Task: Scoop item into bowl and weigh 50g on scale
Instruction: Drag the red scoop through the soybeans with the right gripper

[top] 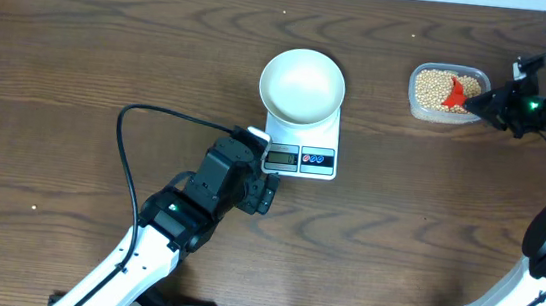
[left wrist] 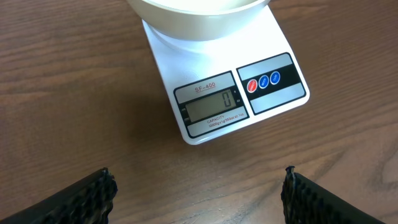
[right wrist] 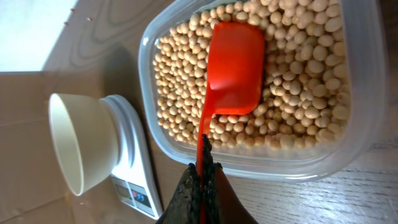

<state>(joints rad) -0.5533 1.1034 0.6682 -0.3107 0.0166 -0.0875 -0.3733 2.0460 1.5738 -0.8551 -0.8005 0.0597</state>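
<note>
Jaws of the right gripper (right wrist: 203, 177) are pinched shut on the thin handle of the red scoop (right wrist: 234, 67). The scoop head is just ahead of the fingertips, lying on the beans (right wrist: 298, 93) in the clear tub (right wrist: 261, 163). No beans on its red face that I can see, so I'd say scooping's not yet done. Past the tub, well off to the side, the white bowl (right wrist: 73, 144) sits on the scale (right wrist: 132, 180), empty.

Over to the left gripper (left wrist: 199, 198): jaws wide, holding nothing, hovering w/ the scale's display (left wrist: 211, 107) just ahead, reading 0, bowl right behind that.

Risks from here:
- The handle's skinny, so a loaded scoop could twist in the pads & spill beans on the table (left wrist: 74, 93) during the long carry.
- Digging near the tub wall could shove or tip the tub.
- Dump too fast & it overshoots 50g.
- The left gripper's close to the scale, so a nudge would throw the reading off.
</note>
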